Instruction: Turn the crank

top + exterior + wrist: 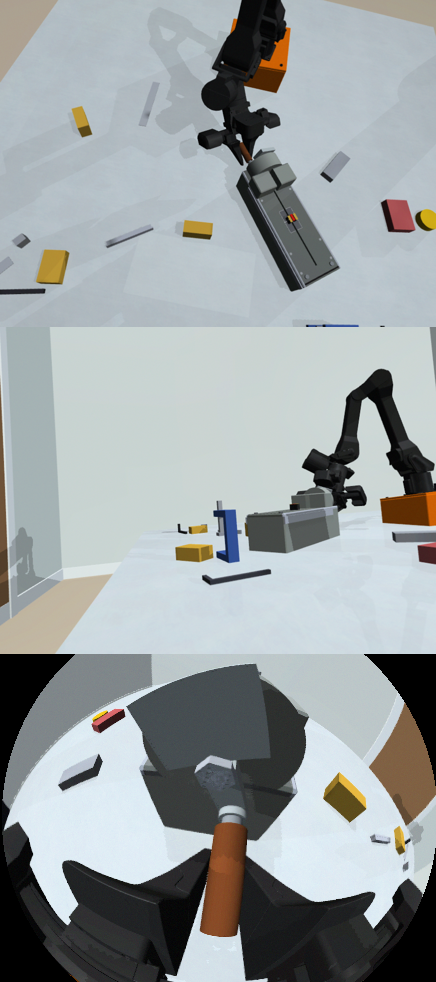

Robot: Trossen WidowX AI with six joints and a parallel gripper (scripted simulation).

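The grey machine (303,246) (292,533) lies slantwise on the table. Its round crank disc (264,161) (317,496) sits at the end nearest the arm. On the slide, the red pointer (292,218) stands in line between the two brass marks (288,219), one on each side. The brown crank handle (245,152) (226,886) sticks out from the disc. It lies between the fingers of my gripper (246,159) (225,866). The fingers stand slightly apart from the handle, with a thin gap on the left side in the wrist view.
The arm's orange base box (273,72) (408,510) stands behind the machine. A grey block (334,166), a red block (397,215) and a yellow disc (426,219) lie to the right. Yellow blocks (197,229) (81,121) and grey bars (128,236) lie to the left. A blue bracket (228,534) stands upright.
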